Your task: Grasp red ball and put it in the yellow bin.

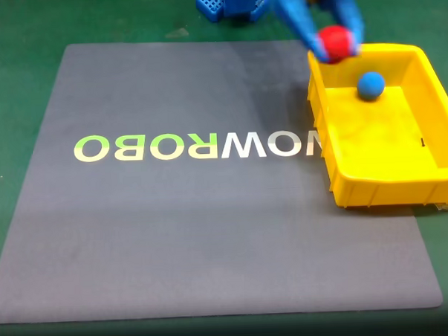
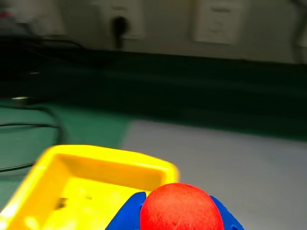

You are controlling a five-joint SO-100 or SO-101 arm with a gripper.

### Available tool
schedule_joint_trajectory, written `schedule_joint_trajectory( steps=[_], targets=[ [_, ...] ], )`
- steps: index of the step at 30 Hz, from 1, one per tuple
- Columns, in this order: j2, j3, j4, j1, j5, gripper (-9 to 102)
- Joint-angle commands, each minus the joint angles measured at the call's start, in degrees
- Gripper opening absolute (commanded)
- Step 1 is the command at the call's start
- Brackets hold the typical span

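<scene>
Transport step: blue two-finger tool (image 1: 336, 45) pinches the small matte red ball (image 1: 335, 42) above the far-left rim corner of the bright yellow rectangular plastic bin (image 1: 374, 189), so next move likely needs carrying further inward before release.

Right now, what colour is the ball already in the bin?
Blue; the blue ball shows best in the fixed view.

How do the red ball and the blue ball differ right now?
The red ball is red and held in the robot's hand above the far rim of the yellow bin; the blue ball is blue and rests loose on the bin's floor. Both look round and about the same size.
</scene>
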Motion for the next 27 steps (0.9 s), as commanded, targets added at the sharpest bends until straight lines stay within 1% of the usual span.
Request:
schedule_joint_trajectory(
  steps=[1,4,8,15,17,19,21,23,27],
  targets=[
    [-1.9,-3.7,-5.4,-5.4,0.2,0],
    [-4.7,-3.4,-6.4,-9.2,-0.1,0],
    [-8.4,-3.0,-10.1,-12.6,-0.2,0],
    [-11.8,-3.7,-13.0,-12.6,-1.5,0],
    [-12.0,-3.7,-13.6,-12.2,-2.1,2],
    [-12.1,-3.7,-14.0,-12.0,-2.1,8],
    [-12.1,-3.7,-14.1,-11.9,-2.0,19],
    [-12.1,-3.7,-14.6,-11.6,-1.4,27],
    [-12.2,-3.4,-15.1,-11.2,-0.2,37]
  ],
)
